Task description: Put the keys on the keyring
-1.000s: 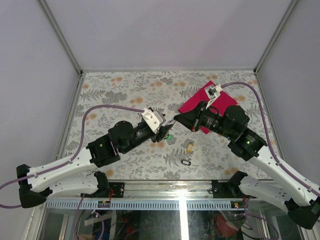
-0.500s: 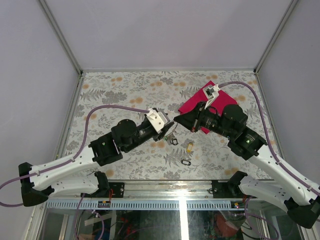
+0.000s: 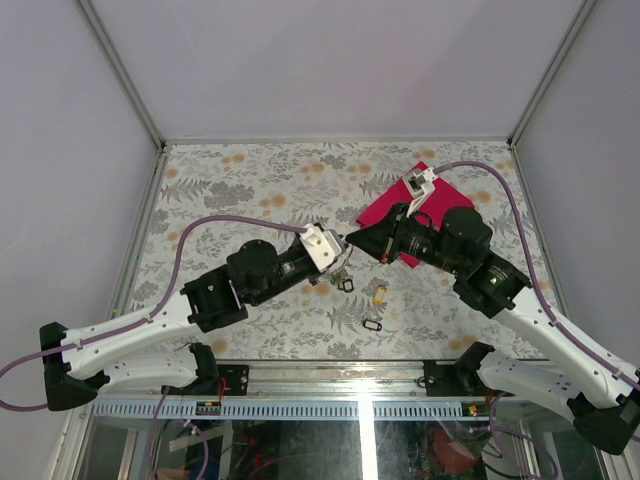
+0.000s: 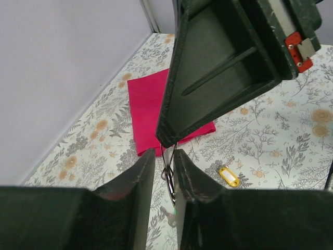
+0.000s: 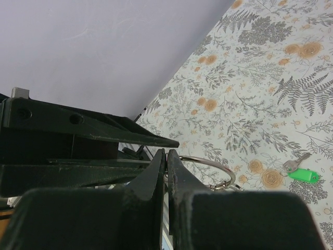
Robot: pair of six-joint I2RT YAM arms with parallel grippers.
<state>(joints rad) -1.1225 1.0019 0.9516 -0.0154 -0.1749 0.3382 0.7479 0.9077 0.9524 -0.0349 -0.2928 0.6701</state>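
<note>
Just beside the red cloth (image 3: 383,208), right fingers (image 5: 155,174) pinch the ring (image 5: 207,159), left fingers (image 4: 139,174) nearly closed around it, grip unclear, yellow key (image 4: 229,176) on the desk (image 3: 250,180).

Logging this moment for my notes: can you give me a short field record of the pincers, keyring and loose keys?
left pincer: nearly shut around a thin wire; grip unclear
right pincer: shut on keyring
yellow key tag: loose on table
green key tag: loose on table
red cloth: flat on table
</note>
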